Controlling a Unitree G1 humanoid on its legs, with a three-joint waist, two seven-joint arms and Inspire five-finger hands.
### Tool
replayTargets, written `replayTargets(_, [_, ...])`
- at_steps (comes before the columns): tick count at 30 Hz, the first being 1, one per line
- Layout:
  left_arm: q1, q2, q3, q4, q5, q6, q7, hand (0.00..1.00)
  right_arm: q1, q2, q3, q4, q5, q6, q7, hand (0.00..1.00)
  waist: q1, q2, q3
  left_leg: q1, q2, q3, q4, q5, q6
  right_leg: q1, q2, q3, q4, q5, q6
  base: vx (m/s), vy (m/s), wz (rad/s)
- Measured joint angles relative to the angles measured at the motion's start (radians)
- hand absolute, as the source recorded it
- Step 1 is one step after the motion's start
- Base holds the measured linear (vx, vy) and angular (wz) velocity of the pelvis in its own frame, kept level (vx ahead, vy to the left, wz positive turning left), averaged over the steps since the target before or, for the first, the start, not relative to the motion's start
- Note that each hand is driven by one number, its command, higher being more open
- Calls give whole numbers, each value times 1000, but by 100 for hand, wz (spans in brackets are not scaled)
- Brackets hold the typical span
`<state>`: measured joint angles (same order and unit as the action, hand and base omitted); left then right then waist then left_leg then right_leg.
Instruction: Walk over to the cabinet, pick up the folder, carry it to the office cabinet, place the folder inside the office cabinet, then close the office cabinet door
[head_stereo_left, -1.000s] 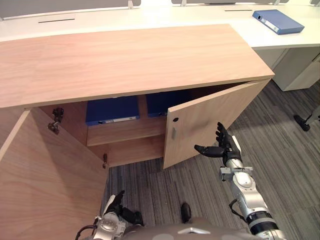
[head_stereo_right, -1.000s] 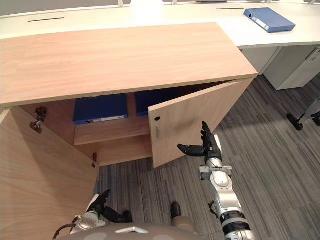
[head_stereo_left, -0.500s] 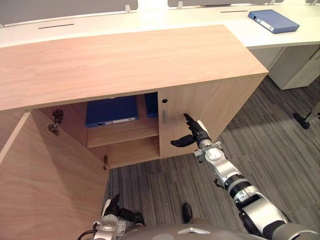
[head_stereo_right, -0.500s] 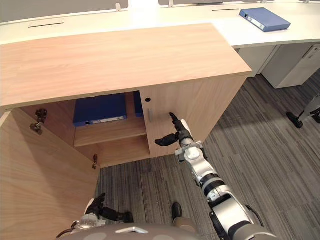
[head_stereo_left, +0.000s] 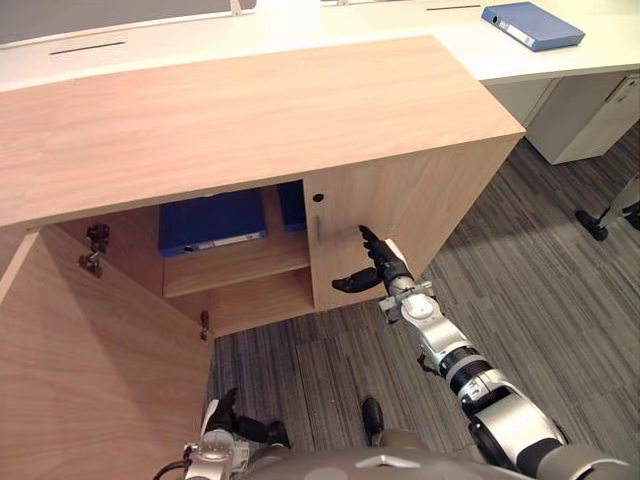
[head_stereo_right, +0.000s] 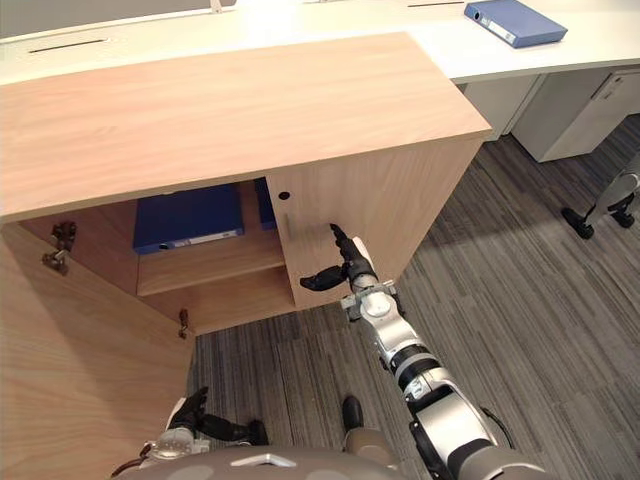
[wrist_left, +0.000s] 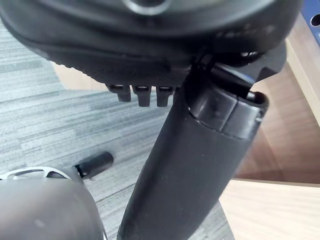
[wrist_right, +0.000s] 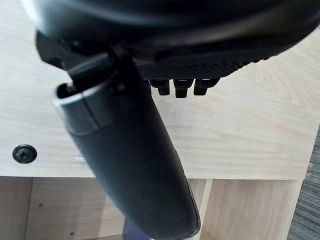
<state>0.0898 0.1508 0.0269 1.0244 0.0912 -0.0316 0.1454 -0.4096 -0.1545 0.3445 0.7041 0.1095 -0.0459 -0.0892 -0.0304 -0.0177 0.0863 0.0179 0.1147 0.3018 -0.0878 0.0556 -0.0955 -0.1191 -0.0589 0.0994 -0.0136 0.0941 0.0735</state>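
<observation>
Folder (head_stereo_left: 212, 222), a blue binder with a pale spine label, is lying flat on the upper shelf inside the office cabinet (head_stereo_left: 250, 120), beside a second blue binder (head_stereo_left: 291, 205). It is likely behaving as a stiff, fairly light, smooth-covered item, best gripped across the outward-facing spine edge. Right hand (head_stereo_left: 378, 268) is pressing the cabinet's right door (head_stereo_left: 400, 205) with straight fingers, that door sitting flush or nearly so, while the left door (head_stereo_left: 90, 370) is standing wide open and the left hand (head_stereo_left: 225, 415) is hanging low before the cabinet, fingers relaxed, holding nothing.
</observation>
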Motion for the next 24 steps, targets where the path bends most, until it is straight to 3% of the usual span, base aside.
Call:
replayTargets(10, [15,1,39,3,24,19,-6,100,294,7,-54,-11,-71,22,25,100,-26,-6,3,27,4,29,0,-19,-6,-2,9,23,29,-25,-2,38,7,-8])
replayTargets(19, [14,-4,80,9,37,20,-13,100,375,43,-93,104,-117,24,33,100,-29,-18,-5,39,10,43,0,-23,-10,0,17,35,31,-27,-4,13,2,-5])
replayTargets(24, [1,-6,77,13,37,20,-13,100,410,72,-210,166,-116,23,19,100,-35,-28,-11,40,7,25,0,-22,-8,11,10,17,30,-31,-2,4,7,10])
